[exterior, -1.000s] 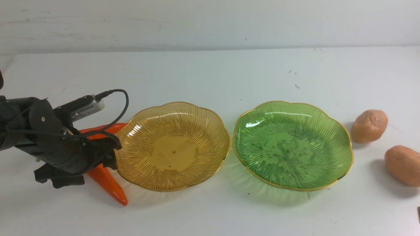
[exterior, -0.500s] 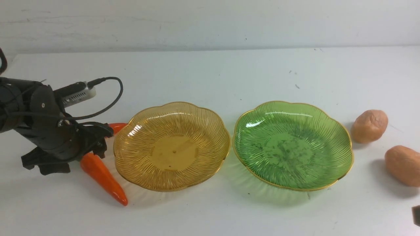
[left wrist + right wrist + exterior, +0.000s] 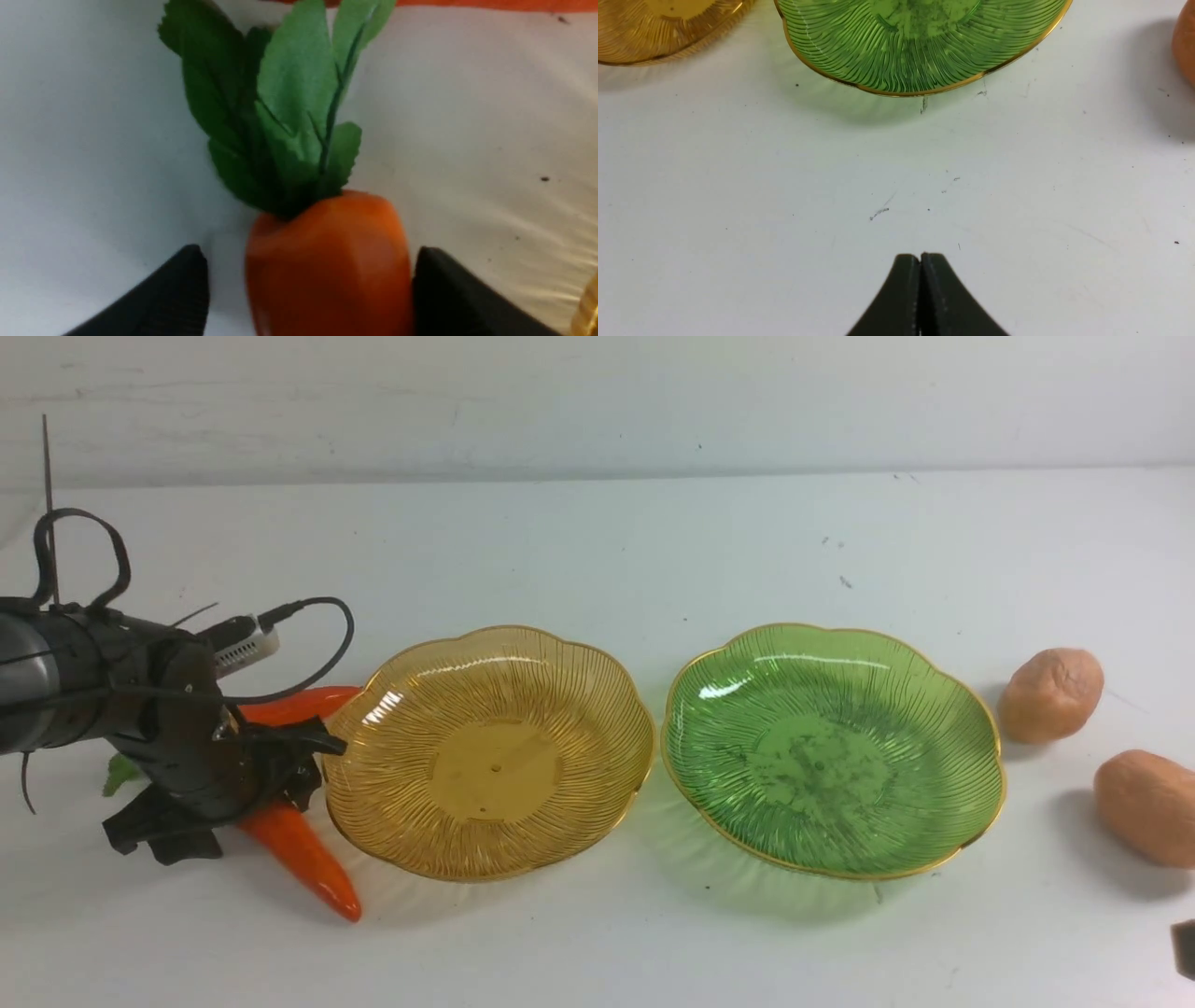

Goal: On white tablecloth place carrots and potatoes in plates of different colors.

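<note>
On the white tablecloth (image 3: 597, 551) two orange carrots lie left of the amber plate (image 3: 490, 751): a near one (image 3: 303, 859) and a far one (image 3: 299, 705). My left gripper (image 3: 233, 798) is open and straddles the near carrot's thick end. In the left wrist view the carrot (image 3: 327, 266) with its green leaves (image 3: 285, 116) sits between the fingers; one finger (image 3: 448, 294) touches it, and the other (image 3: 177, 294) stands a little apart. The green plate (image 3: 831, 747) is empty. Two potatoes (image 3: 1050, 693) (image 3: 1148, 807) lie to its right. My right gripper (image 3: 920, 255) is shut and empty above bare cloth.
A pale wall runs behind the table's far edge. The right gripper's corner (image 3: 1186, 947) shows at the front right. The right wrist view shows the green plate's near rim (image 3: 920, 91), the amber plate's edge (image 3: 668, 42) and one potato's edge (image 3: 1186, 42).
My left gripper swung left and up, then came back right and lower over the near carrot's thick end. The carrots barely moved. The right gripper's corner came slightly further into view.
</note>
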Controlling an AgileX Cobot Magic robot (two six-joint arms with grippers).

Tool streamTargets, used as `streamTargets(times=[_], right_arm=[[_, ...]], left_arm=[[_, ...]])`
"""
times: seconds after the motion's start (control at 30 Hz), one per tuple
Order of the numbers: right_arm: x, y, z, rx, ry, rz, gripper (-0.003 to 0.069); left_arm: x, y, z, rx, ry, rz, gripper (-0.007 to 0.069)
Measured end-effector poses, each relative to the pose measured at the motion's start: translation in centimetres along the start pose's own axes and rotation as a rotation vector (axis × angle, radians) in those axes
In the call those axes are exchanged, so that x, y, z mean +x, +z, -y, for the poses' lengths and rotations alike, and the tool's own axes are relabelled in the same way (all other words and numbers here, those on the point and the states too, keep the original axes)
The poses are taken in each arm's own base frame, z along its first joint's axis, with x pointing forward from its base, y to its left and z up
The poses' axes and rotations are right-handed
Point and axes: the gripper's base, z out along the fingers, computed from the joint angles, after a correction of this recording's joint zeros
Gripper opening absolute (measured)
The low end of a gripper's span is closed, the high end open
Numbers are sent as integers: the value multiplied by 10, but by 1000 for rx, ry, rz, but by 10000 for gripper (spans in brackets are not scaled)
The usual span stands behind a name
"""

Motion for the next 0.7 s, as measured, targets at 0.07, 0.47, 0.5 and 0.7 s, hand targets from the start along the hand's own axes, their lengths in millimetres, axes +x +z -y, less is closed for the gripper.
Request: streamTargets(times=[0.07, 0.47, 0.5, 0.7], right_arm=[[0, 0, 0, 0, 0, 0, -15], [-3, 0, 0, 5, -5, 28, -15], [-3, 0, 0, 5, -5, 30, -15], [-4, 0, 1, 6, -4, 35, -15]], left_arm=[[0, 0, -1, -7, 18, -5, 496], [-17, -73, 5, 55, 103, 100, 260], [-20, -83, 8, 75, 108, 125, 260], [-24, -137, 54, 304, 233, 231, 260]])
